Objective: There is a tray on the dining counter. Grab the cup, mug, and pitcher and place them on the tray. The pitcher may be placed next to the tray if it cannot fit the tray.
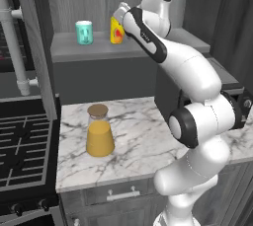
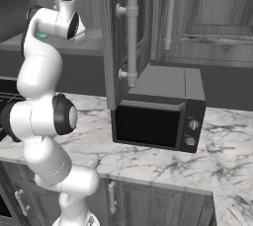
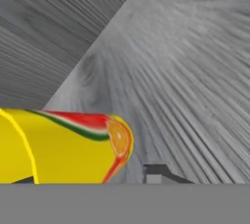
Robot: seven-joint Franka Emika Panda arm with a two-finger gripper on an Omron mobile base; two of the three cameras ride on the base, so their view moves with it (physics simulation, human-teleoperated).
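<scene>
The yellow cup [image 1: 116,31] with its red-orange mark stands on the grey shelf [image 1: 69,47] at the back. My gripper [image 1: 118,18] hangs right at its top. In the hand view the cup [image 3: 63,149] lies at the lower left, with one dark fingertip [image 3: 158,173] just beside it, a small gap between them; the other fingertip partly shows inside the cup's mouth. The teal mug [image 1: 84,32] stands on the same shelf, left of the cup. The pitcher [image 1: 99,132], with orange liquid and a cork lid, stands on the near marble counter [image 1: 138,146]. The tray and the dining counter are out of view.
A black stove [image 1: 22,146] adjoins the marble counter on the left. A dark microwave [image 2: 158,121] sits on the counter to the right of the arm. An open cabinet door [image 2: 123,37] with a long handle hangs above it. The long handle of another open cabinet door rises at left.
</scene>
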